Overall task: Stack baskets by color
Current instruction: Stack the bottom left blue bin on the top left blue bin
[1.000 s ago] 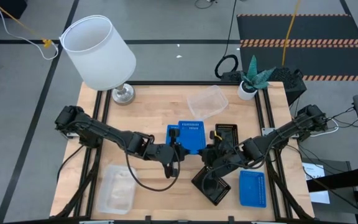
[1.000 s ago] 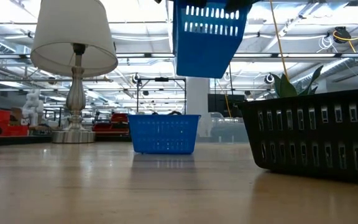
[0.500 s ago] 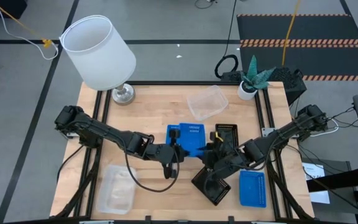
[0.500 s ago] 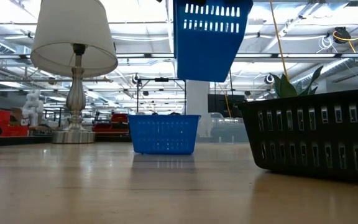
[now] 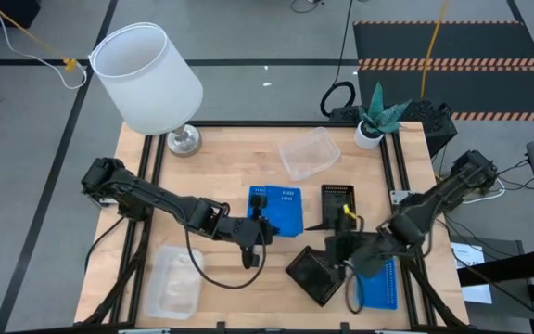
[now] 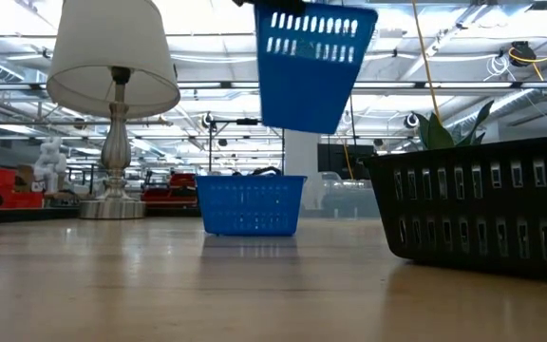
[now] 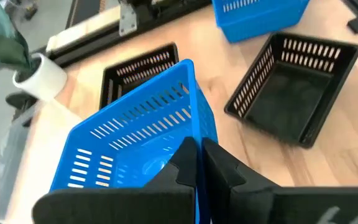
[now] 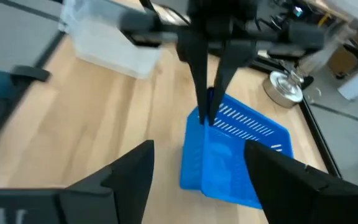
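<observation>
Robot lab: framed workbench [image 5: 230, 148], hazard-striped floor.

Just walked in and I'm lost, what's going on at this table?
The left gripper is shut on the rim of a blue basket, holding it tilted above the table. The right gripper is open, holding nothing, facing that basket. A black basket and another blue basket sit nearby on the table.
</observation>
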You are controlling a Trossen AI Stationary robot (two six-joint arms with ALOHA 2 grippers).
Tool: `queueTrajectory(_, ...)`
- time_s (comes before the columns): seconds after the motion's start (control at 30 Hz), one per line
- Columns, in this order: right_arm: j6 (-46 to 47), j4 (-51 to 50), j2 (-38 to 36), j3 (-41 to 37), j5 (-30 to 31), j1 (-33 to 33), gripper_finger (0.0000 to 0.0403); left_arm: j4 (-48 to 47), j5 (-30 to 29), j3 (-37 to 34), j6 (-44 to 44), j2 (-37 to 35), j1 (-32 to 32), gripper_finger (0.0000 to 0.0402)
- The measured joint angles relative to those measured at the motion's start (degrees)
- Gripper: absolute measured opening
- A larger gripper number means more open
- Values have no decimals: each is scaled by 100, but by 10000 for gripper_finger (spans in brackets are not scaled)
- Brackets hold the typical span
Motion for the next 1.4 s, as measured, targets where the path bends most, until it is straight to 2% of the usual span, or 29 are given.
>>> queueTrajectory(0.17,37,-153,-267,0,-2,344,239,-48,-160,-124,-141,-268,-132,7)
queueTrajectory(0.27,146,-283,-373,0,1,515,239,-33,-296,-547,-212,-560,-319,7)
queueTrajectory(0.43,118,-308,-442,-2,5,705,238,1131,-666,-1773,-118,-1193,-634,7)
queueTrajectory(0.57,99,-303,-439,-2,182,746,238,2453,-810,-2746,276,-1537,-706,7)
queueTrajectory(0.63,98,-297,-439,-2,291,747,238,3082,-828,-3038,496,-1542,-643,7)
queueTrajectory(0.7,98,-288,-441,-2,296,747,238,3251,-831,-3270,607,-1537,-582,7)
queueTrajectory(1.03,57,-305,-455,-4,309,745,238,3716,-832,-3390,925,-1283,-356,7)
queueTrajectory(1.4,94,-309,-455,-4,307,745,238,3659,-1020,-3421,1210,-879,-310,9)
